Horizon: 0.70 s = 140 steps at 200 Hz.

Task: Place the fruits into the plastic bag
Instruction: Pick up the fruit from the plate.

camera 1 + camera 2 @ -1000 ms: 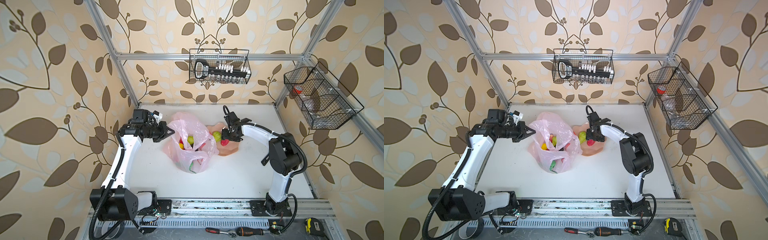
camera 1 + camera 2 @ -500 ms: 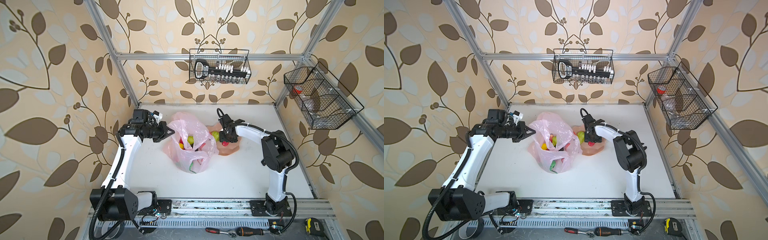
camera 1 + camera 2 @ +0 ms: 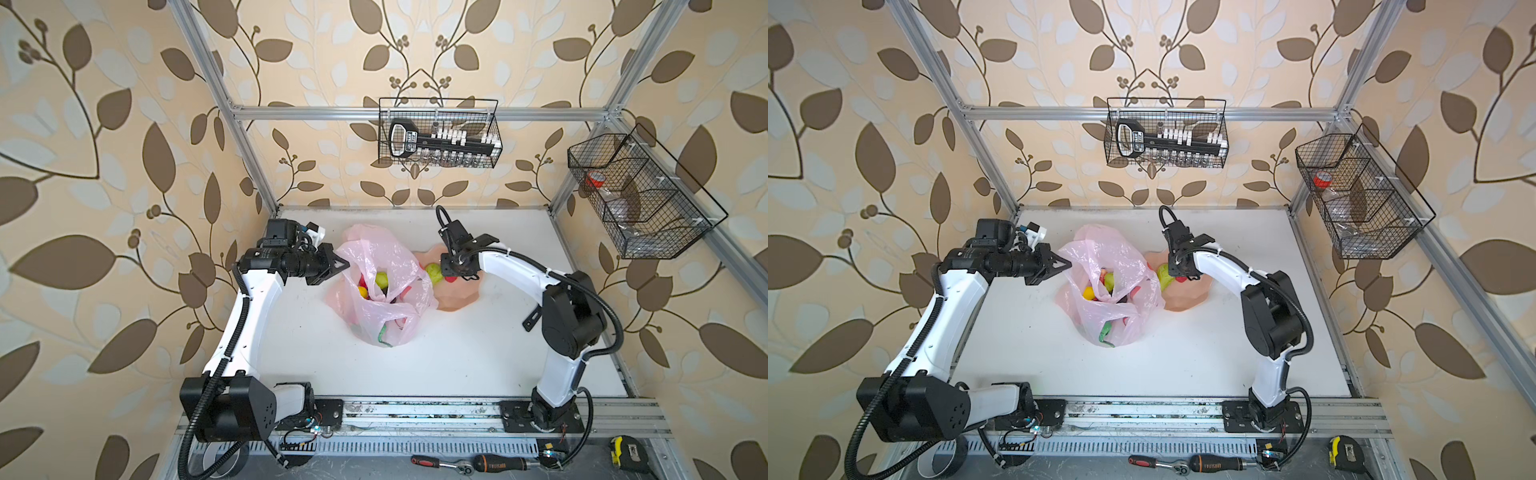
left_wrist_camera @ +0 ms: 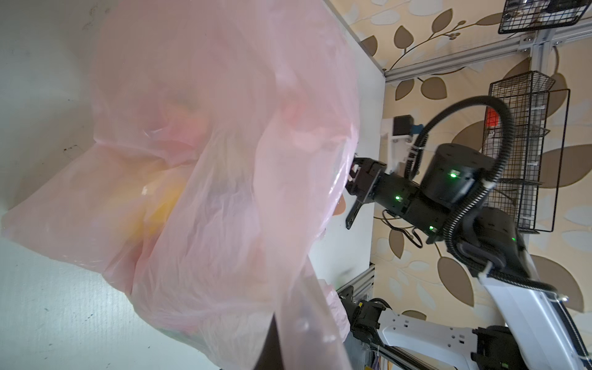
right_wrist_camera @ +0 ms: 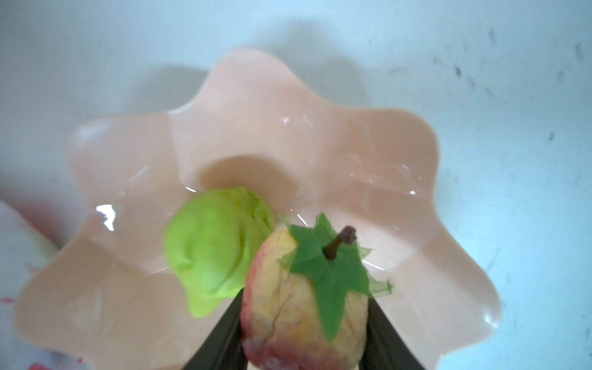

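Right wrist view, nearest first: the right gripper (image 5: 304,336) has its dark fingers (image 5: 221,336) pressed on either side of a yellow-red apple (image 5: 298,307) with a brown stem and green fabric leaf; its lower part is cut off by the frame. Just beside it a crumpled green fruit (image 5: 214,250) rests in the glossy peach wavy-edged dish (image 5: 384,153). From a top view, the thin crinkly plastic bag (image 3: 374,291) stands open beside the dish, with a yellow lemon (image 3: 363,292) and a green pear (image 3: 382,279) inside; other shapes show only dimly through the film. The left gripper (image 3: 338,264) is clamped tight on the bag's rim, holding the mouth up. Farther off, wire baskets (image 3: 438,133) hang on the wall
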Available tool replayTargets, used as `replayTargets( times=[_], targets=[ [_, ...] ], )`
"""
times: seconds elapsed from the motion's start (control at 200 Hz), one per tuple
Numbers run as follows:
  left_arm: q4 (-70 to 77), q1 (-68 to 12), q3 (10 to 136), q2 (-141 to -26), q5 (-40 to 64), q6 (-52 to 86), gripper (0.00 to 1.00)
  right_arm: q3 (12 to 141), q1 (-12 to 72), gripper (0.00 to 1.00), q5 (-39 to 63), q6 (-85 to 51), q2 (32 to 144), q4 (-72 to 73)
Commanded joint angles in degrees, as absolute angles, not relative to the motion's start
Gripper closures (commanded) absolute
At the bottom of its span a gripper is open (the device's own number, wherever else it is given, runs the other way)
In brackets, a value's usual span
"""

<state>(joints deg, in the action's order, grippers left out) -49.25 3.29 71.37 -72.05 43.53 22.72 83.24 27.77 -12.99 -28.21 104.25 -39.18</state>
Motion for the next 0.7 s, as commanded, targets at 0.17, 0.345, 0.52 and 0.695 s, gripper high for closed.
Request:
replayTargets(
  times=[0.17, 0.345, 0.52, 0.695],
  targets=[
    [-48.16, 2.66, 71.54, -71.45, 45.62, 22.57, 1.00, 75.58, 22.72, 0.61, 1.54, -32.49, 91.17, -29.72],
    [-48.25, 2.72, 71.89, -71.70, 45.70, 22.65, 1.00, 75.26, 22.71, 0.63, 10.52, -34.93, 88.56, -26.11],
    [-47.99, 2.75, 72.08, -71.98, 45.95, 23.01, 1.00, 71.54, 27.44, 0.66, 14.79, -39.47, 84.57, -22.20],
    [-47.90, 2.65, 72.38, -72.25, 45.97, 23.03, 1.00, 63.84, 34.45, 0.66, 15.10, -45.22, 80.20, -17.64]
  ],
)
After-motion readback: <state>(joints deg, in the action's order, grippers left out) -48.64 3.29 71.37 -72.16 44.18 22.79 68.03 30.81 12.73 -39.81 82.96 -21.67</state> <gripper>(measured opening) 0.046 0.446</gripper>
